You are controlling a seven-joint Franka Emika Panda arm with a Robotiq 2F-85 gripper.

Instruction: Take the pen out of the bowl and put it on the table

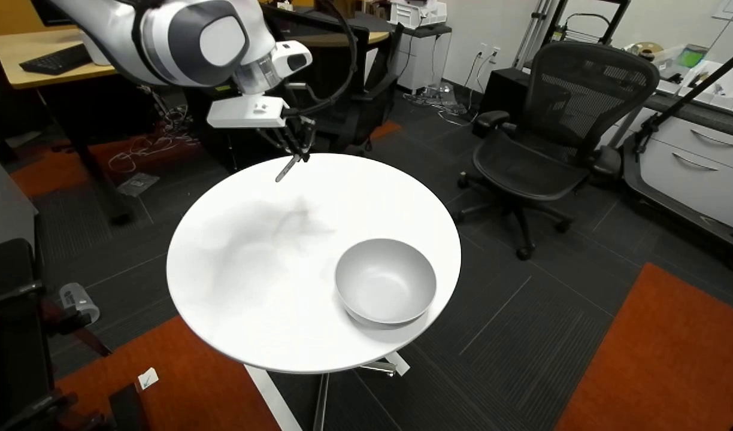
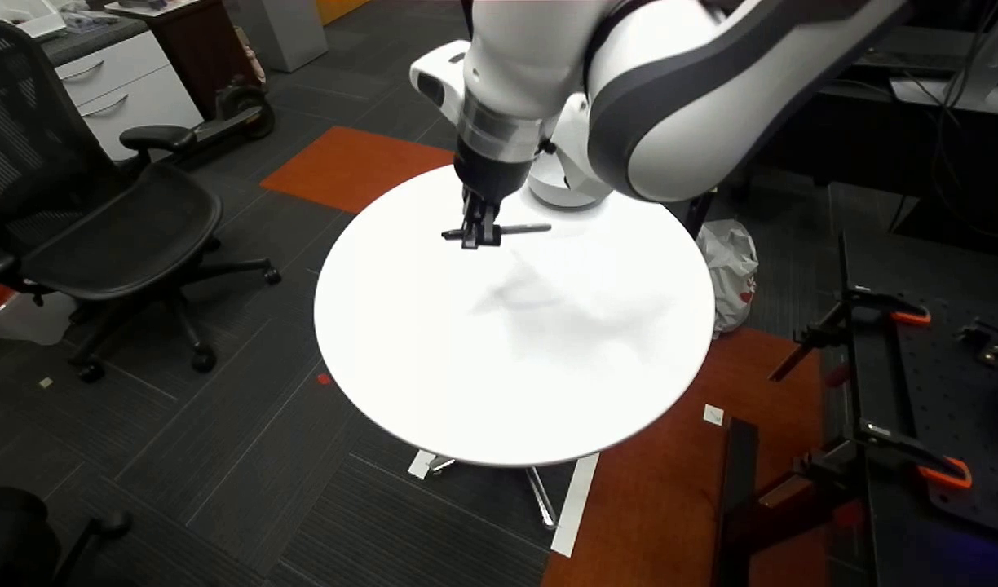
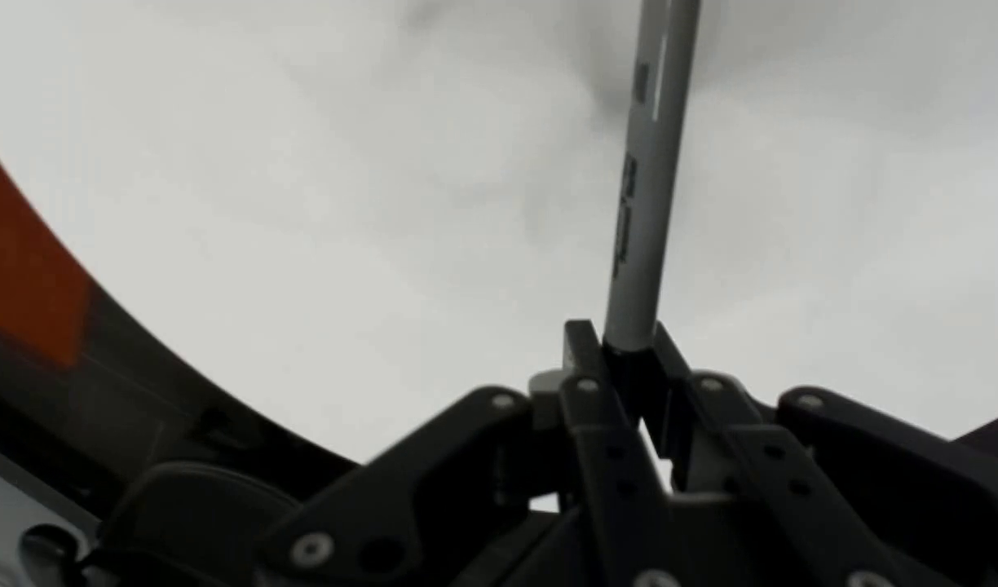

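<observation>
In an exterior view, reading the round white table (image 1: 306,335) as a dial with twelve at its far rim, the gripper (image 1: 300,154) hangs at about twelve, its tips brought in close on the pen (image 1: 287,169). The pen slants down from them toward a spot between seven and eight o'clock. The grey bowl (image 1: 381,287) stands upright on the table between three and four, well apart from pen and gripper. A soft shadow (image 1: 247,251) spreads around ten, and a black mesh chair (image 1: 582,102) stands beyond the rim at two.

In an exterior view, the arm (image 2: 686,114) reaches in from between one and two o'clock, and the gripper is near eleven. The pen sits almost level across its tips: the long grey part points to three, a short dark end to nine. It is held above the table (its shadow falls apart from it). The bowl, partly hidden by the arm, is between twelve and one.

In the wrist view, the gripper enters from six. Its fingers (image 3: 582,350) are narrowed onto the pen's black end. The grey barrel, with dark print (too blurred to read), runs from the fingertips toward twelve, leaning slightly to one, and passes out at the top edge. An orange floor patch (image 3: 26,277) shows at nine.
</observation>
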